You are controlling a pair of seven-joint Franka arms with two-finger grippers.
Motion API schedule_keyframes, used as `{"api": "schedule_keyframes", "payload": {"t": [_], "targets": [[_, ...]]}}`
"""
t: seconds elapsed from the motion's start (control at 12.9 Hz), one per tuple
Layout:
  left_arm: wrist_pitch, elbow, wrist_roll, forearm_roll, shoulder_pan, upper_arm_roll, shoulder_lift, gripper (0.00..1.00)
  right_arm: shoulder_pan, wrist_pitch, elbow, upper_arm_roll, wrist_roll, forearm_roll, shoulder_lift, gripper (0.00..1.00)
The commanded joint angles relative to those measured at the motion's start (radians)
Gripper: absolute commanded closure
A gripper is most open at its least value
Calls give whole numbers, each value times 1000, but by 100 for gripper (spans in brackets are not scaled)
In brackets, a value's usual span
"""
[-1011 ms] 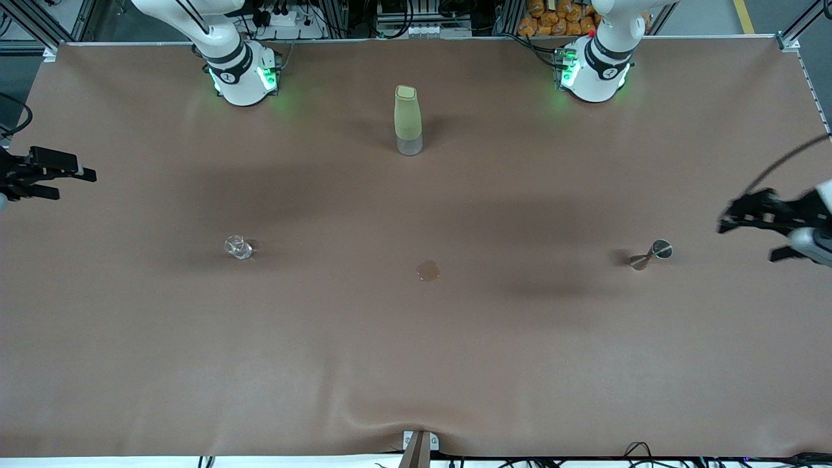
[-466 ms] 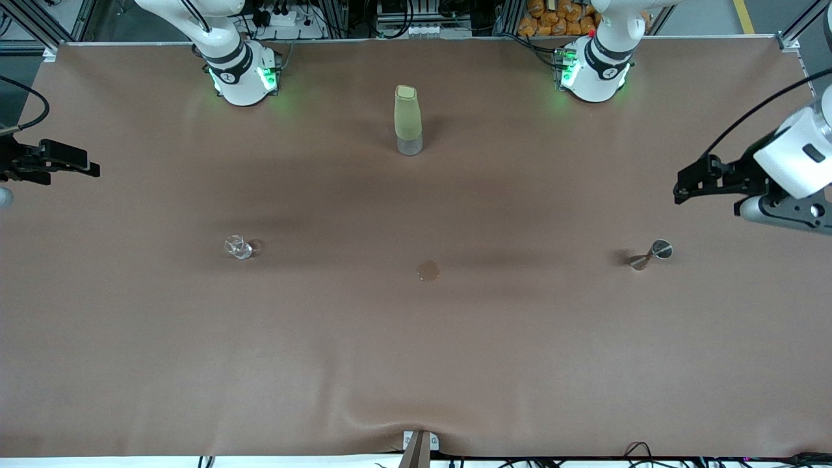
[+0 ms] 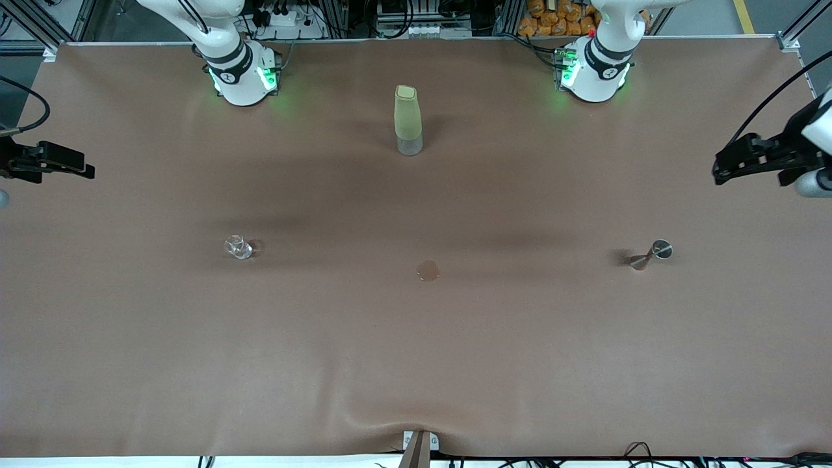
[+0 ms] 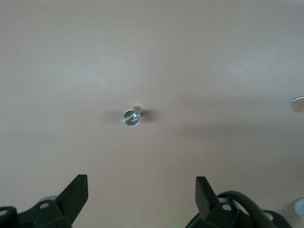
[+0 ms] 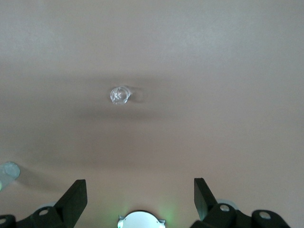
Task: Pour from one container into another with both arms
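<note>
Left gripper (image 3: 718,170) sits higher over the table edge at the left arm's end than one second ago, after swinging inward. Right gripper (image 3: 88,171) shifts only slightly.

White arms (image 3: 237,71), black claws (image 3: 747,159)

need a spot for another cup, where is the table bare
Bare cloth runs between the glass tumbler and the jigger, save a small disc, and all along the front-camera edge. The green bottle stands alone between the bases. Nowhere crowded.
</note>
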Motion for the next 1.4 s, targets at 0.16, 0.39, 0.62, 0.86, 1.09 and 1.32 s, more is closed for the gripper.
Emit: {"api": "schedule_keyframes", "payload": {"t": [0.16,0.39,0.62,0.86,1.09,1.32], "targets": [[22,-92,-24,7,-41,50,-103,0,62,35,21,-61,20,-20,3,0],[21,-84,1,10,-40,59,-100,0,76,38,22,-64,22,-35,4,0],[21,-81,-2,8,-40,58,-100,0,62,38,25,-62,20,-34,3,0],[19,-84,-13,5,-40,58,-98,0,61,38,24,-62,20,-35,4,0],[19,-84,-13,5,-40,59,-97,0,62,40,25,-61,20,-38,4,0],[19,-84,-13,5,-40,59,-97,0,65,46,25,-61,20,-44,4,0]]}}
